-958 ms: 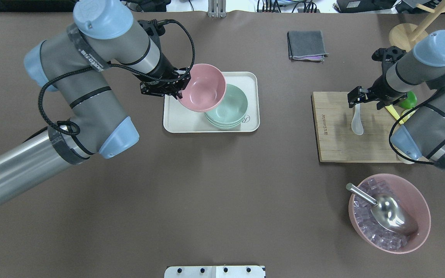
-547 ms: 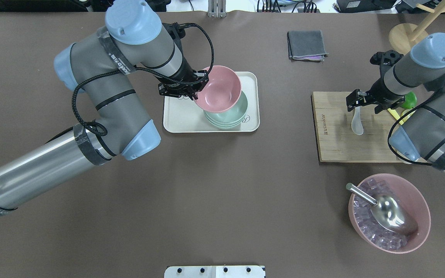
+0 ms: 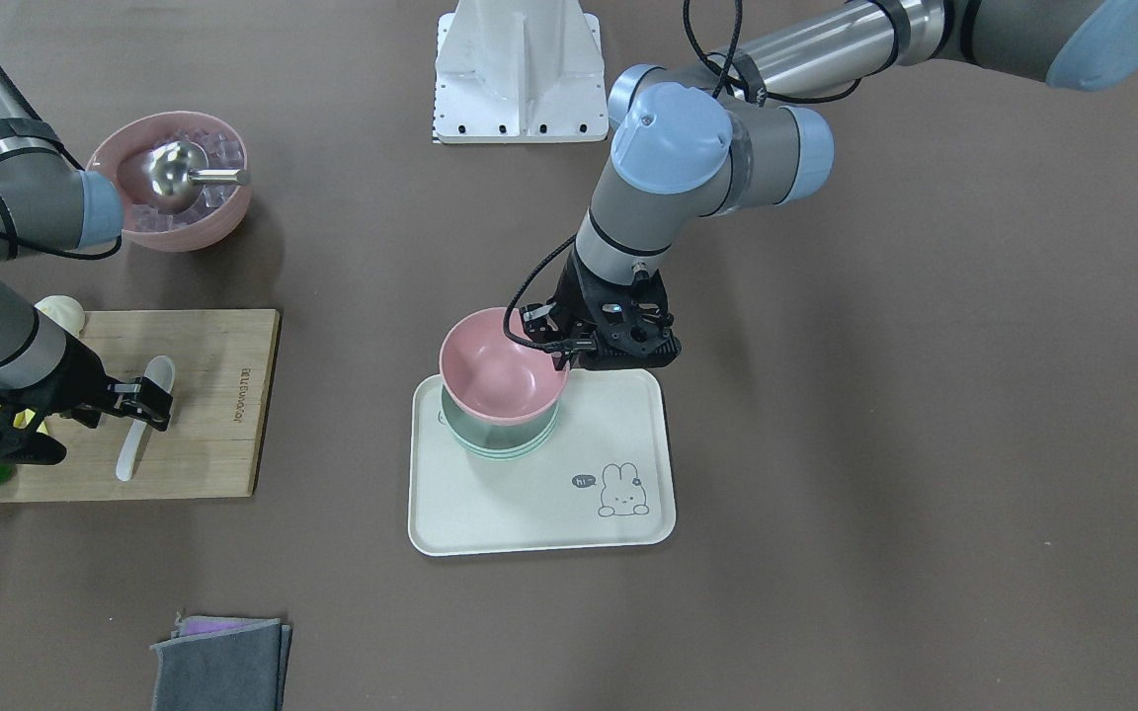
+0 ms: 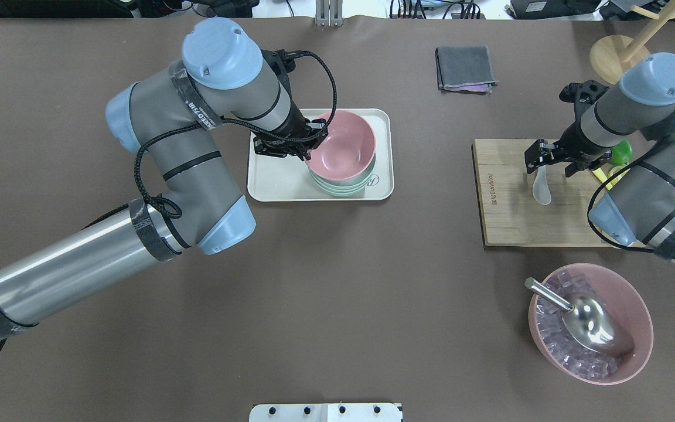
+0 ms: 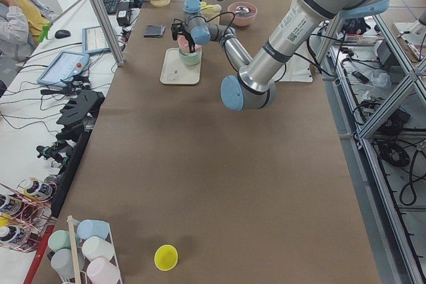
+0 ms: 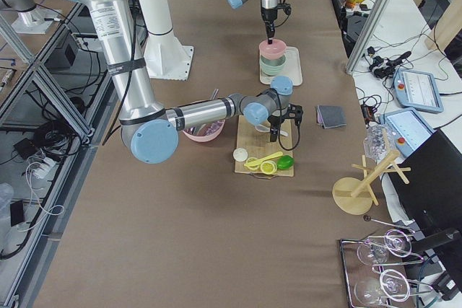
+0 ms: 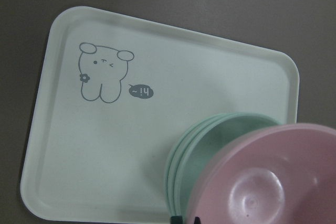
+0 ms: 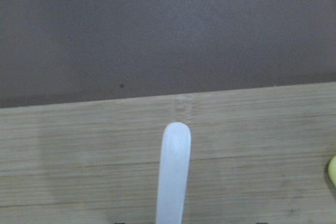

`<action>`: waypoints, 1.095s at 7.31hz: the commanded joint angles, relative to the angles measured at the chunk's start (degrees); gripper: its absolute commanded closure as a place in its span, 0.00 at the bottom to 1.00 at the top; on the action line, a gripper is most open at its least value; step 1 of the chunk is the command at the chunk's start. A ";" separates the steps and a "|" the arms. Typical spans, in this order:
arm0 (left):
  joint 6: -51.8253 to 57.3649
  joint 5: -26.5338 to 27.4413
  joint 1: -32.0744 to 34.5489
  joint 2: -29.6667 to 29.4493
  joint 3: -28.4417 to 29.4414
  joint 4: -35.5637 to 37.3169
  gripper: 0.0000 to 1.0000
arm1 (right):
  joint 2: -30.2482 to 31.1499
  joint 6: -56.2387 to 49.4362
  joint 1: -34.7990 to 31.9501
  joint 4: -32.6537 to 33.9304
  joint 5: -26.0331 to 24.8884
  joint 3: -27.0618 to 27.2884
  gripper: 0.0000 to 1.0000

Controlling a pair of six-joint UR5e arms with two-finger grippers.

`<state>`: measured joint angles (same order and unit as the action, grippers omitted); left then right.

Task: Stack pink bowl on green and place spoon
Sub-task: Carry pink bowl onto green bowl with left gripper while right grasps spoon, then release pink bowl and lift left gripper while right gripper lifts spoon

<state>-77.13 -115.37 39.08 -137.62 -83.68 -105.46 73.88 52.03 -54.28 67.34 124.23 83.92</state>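
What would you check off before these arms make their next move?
1. Pink bowl lined up over green bowls: ok.
2. Pink bowl fully nested: cannot tell.
3. Green bowls sitting on tray: ok.
4. Left end effector clamped on pink bowl's rim: ok.
5. Right end effector astride spoon handle: ok.
6. Spoon gripped: not ok, jaws open.

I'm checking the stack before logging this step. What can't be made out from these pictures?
Whether the pink bowl is seated in the green bowls: its own body covers the contact in overhead and front views; side views are too small.
Left gripper fingertips: cut off by the left wrist view's bottom edge.
Right gripper contact with the spoon: fingers cut off by the right wrist view's bottom edge.
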 commanded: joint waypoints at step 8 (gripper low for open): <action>5.81 -6.49 3.71 19.19 -15.88 -2.56 0.03 | -19.43 22.78 1.52 7.80 3.04 -0.07 1.00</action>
<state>-74.95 -118.03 40.81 -123.81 -96.61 -108.08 60.32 66.59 -54.73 73.55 127.71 83.98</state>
